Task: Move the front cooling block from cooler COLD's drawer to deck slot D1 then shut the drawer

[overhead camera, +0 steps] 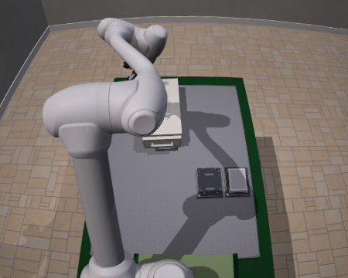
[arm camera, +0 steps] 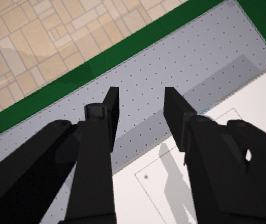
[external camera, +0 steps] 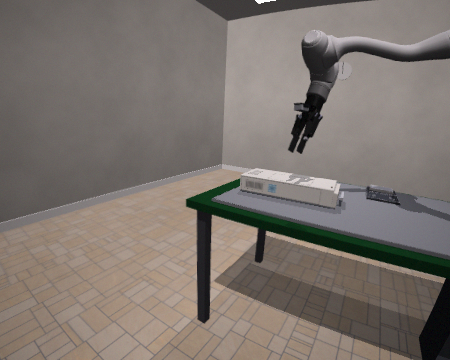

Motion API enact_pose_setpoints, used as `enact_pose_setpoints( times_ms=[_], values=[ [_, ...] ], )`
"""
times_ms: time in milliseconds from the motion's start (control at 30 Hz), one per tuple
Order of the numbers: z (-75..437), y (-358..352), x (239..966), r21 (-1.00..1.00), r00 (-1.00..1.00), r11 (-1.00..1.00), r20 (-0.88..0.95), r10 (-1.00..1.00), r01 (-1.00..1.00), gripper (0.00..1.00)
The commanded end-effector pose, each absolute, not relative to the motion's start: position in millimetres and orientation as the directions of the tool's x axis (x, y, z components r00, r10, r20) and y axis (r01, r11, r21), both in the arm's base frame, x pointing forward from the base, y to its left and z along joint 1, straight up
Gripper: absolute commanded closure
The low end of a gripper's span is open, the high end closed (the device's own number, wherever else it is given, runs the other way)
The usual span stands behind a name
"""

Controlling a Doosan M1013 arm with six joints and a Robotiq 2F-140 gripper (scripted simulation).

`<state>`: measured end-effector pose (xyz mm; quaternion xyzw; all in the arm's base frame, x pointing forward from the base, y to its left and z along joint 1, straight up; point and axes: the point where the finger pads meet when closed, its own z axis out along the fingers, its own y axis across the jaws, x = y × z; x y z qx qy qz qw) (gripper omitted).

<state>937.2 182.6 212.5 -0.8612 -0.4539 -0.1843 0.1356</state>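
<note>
The cooler COLD (overhead camera: 169,113) is a long white box on the grey table top, with its drawer handle (overhead camera: 163,145) facing the robot base. The drawer front sits flush with the box, so the cooling blocks and their tubes are hidden inside. COLD also shows in the side view (external camera: 290,186). My gripper (external camera: 297,148) hangs high above COLD's far end, tilted, with its fingers a little apart and nothing between them. In the wrist view the gripper (arm camera: 141,97) looks down on COLD's white top and the table's left edge. Slot D1 (overhead camera: 209,182) is a dark tray with nothing in it.
Slot D2 (overhead camera: 237,181), right of D1, holds a light grey flat piece. The table has a green rim (overhead camera: 251,127). My own arm (overhead camera: 104,112) blocks much of the left side in the overhead view. A pale green pad (overhead camera: 185,262) lies by the robot base.
</note>
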Motion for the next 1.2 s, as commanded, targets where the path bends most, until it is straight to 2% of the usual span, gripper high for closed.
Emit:
enact_pose_setpoints(
  times_ms=[0,1167],
  values=[
    [217.1,174.2,923.4,-0.078,0.553,-0.579,0.424,0.718,0.811,0.65],
    [231.9,113.3,817.7,-0.132,0.750,-0.753,0.300,0.589,0.644,0.65]
  ],
)
